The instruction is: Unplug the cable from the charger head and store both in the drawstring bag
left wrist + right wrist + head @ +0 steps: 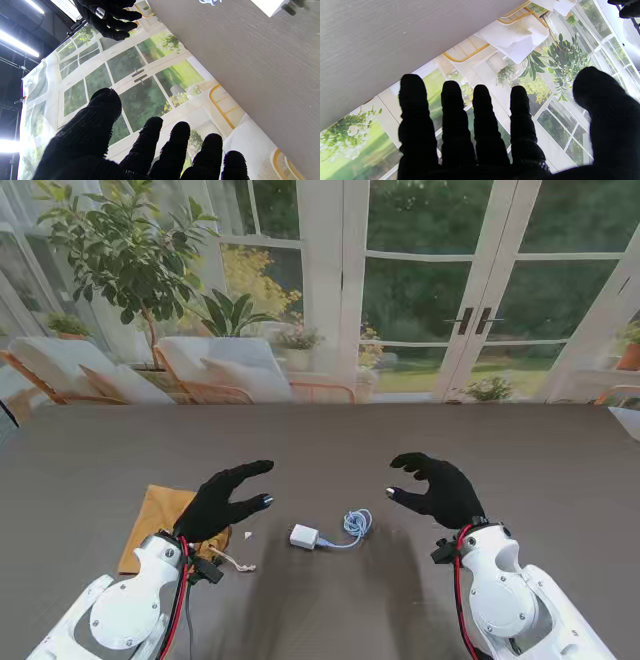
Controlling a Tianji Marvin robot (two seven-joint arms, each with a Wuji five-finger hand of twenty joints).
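Note:
A small white charger head (303,537) lies on the grey table (330,450) between my two hands, with a light blue cable (352,527) plugged into it and coiled to its right. The tan drawstring bag (158,523) lies flat at the left, partly under my left arm, its white cord (232,560) trailing out. My left hand (223,500) hovers open, left of the charger, fingers spread. My right hand (437,487) hovers open to the right of the cable, fingers curved. The left wrist view catches the charger's corner (271,6) and the right hand (110,17).
The grey table stretches far beyond the hands to a backdrop of windows, plants and chairs (320,290). A tiny white speck (248,534) lies near the bag.

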